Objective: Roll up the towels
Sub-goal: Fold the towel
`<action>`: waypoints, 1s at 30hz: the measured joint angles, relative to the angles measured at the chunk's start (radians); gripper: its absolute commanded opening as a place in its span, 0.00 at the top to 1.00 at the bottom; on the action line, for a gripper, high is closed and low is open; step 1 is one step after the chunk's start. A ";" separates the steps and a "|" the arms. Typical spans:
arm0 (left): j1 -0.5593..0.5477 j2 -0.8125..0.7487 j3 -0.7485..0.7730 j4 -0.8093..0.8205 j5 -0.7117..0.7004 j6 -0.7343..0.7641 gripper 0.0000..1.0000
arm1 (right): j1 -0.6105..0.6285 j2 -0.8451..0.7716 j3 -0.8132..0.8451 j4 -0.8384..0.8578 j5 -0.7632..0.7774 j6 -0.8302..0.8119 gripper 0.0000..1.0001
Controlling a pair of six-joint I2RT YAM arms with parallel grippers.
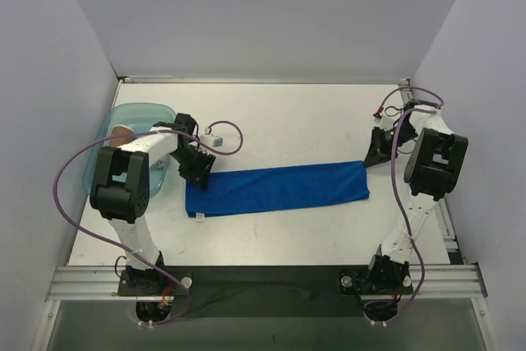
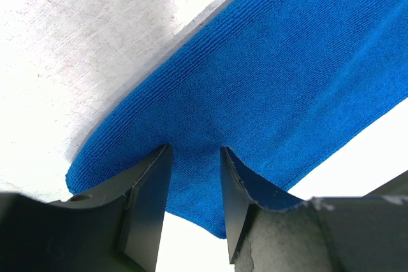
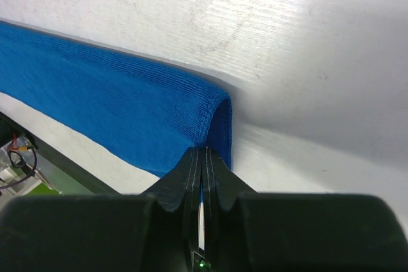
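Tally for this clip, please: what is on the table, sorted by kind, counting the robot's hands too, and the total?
Blue towel: 1
Translucent teal tub: 1
Tan item in the tub, kind unclear: 1
Robot hands: 2 (left hand, right hand)
Total: 5

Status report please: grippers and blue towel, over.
Left gripper open over left end of blue towel. Right gripper pinching right end. Teal tub apart from towel.
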 measured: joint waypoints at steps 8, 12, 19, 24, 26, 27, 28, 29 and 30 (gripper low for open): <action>0.001 0.004 0.005 -0.006 0.000 -0.002 0.53 | -0.003 0.024 -0.021 0.043 0.061 0.003 1.00; 0.001 0.005 0.008 -0.007 0.000 -0.008 0.53 | 0.007 0.024 -0.038 0.054 0.090 0.007 0.74; 0.009 -0.009 0.005 -0.004 0.034 -0.016 0.49 | 0.019 0.005 -0.038 0.056 0.095 0.013 0.61; 0.008 -0.052 0.005 0.015 0.071 -0.025 0.49 | 0.027 -0.077 -0.063 0.048 0.093 -0.011 0.75; 0.008 -0.066 0.009 0.019 0.083 -0.034 0.49 | 0.036 -0.127 -0.081 0.031 0.090 -0.023 0.80; 0.008 -0.068 0.011 0.020 0.089 -0.038 0.49 | 0.044 -0.148 -0.090 0.021 0.088 -0.029 0.81; 0.008 -0.068 0.013 0.023 0.093 -0.043 0.49 | 0.057 -0.164 -0.101 0.013 0.088 -0.036 0.83; 0.008 -0.068 0.013 0.026 0.094 -0.048 0.49 | 0.075 -0.177 -0.118 0.011 0.089 -0.043 0.85; 0.008 -0.068 0.013 0.026 0.096 -0.052 0.49 | 0.097 -0.181 -0.137 0.005 0.090 -0.050 0.86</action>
